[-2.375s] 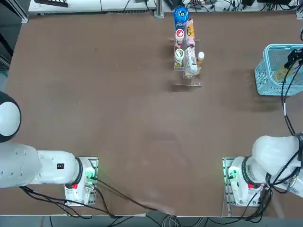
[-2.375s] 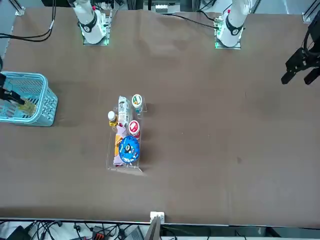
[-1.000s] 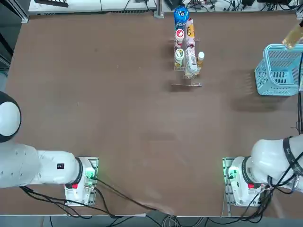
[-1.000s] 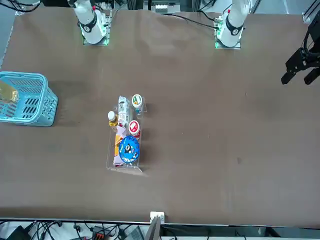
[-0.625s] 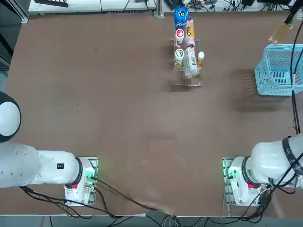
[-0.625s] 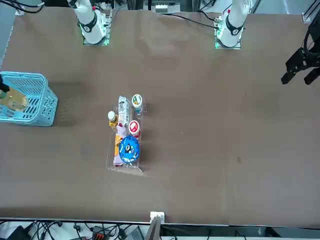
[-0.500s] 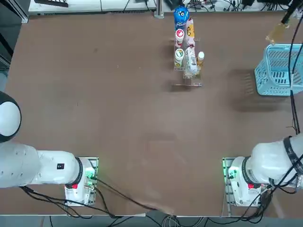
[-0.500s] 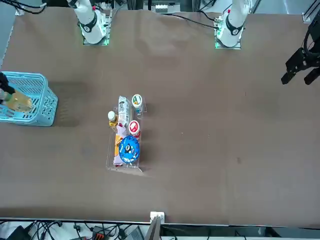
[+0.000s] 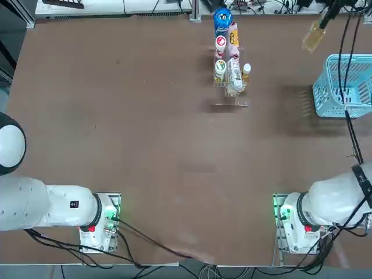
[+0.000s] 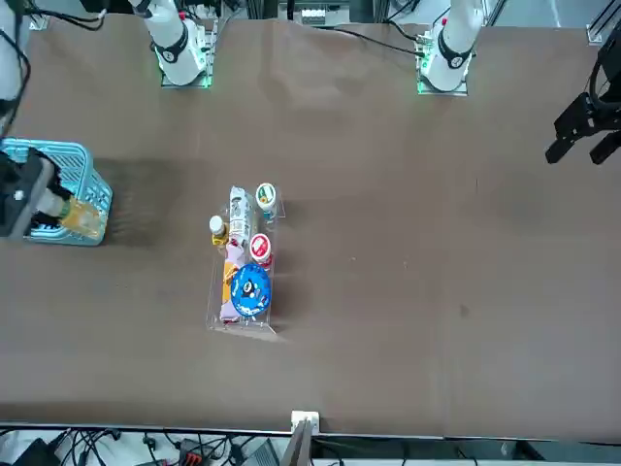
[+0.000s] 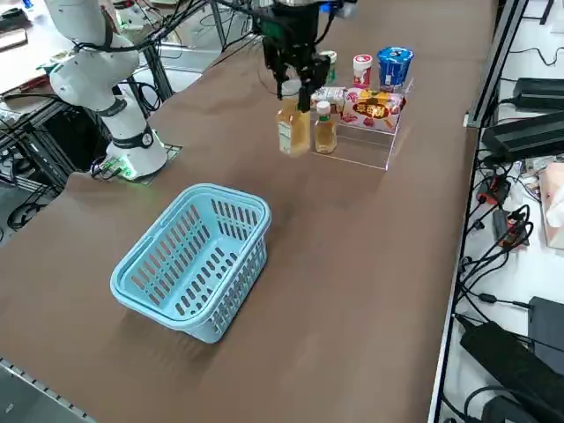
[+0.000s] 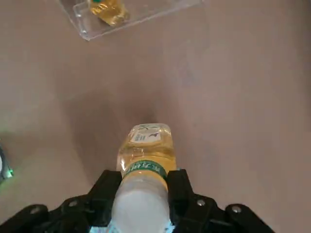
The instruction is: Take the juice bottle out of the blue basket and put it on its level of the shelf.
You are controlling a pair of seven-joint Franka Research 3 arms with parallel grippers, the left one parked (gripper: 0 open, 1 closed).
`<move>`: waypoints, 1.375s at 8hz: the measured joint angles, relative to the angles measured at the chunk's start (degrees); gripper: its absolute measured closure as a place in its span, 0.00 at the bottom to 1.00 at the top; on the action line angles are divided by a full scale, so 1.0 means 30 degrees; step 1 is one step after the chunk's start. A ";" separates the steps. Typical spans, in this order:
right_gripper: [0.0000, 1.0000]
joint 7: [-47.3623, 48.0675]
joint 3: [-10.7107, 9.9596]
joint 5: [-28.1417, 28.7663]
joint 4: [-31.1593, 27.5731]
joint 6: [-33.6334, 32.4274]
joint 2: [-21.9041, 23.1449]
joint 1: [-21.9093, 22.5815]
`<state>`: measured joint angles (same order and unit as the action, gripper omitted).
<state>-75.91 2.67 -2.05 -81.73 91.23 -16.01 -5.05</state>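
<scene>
My right gripper (image 11: 294, 86) is shut on the neck of the juice bottle (image 11: 293, 126), a slim clear bottle of pale yellow liquid that hangs upright in the air. The bottle (image 9: 313, 36) is out of the blue basket (image 9: 347, 87) and to its far left, between the basket and the shelf (image 9: 230, 70). In the wrist view the black fingers (image 12: 105, 188) clamp the bottle (image 12: 146, 154) just under its white cap, above bare table. The shelf (image 11: 371, 115) is a clear tiered rack holding several drinks.
A similar white-capped bottle with oranger contents (image 11: 325, 129) stands at the shelf's near end, well apart from the carried bottle. A blue-lidded cup (image 9: 222, 18) sits at the shelf's far end. The basket (image 11: 193, 261) shows nothing inside.
The gripper has lifted the juice bottle up out of the basket and carried it left toward the shelf. The basket has stayed in place.
</scene>
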 joint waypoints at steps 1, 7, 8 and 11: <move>0.44 -0.0643 0.0000 0.0032 0.0000 0.0286 -0.0286 0.0383; 0.44 -0.0985 -0.0003 0.0028 -0.1053 0.4096 -0.0997 0.2982; 0.44 -0.0901 -0.0007 0.0028 -0.1196 0.4539 -0.1162 0.3230; 0.44 -0.0452 -0.0009 0.0029 -0.1252 0.5735 -0.1847 0.4025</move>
<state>-77.26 2.64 -1.97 -85.48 108.44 -21.55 7.03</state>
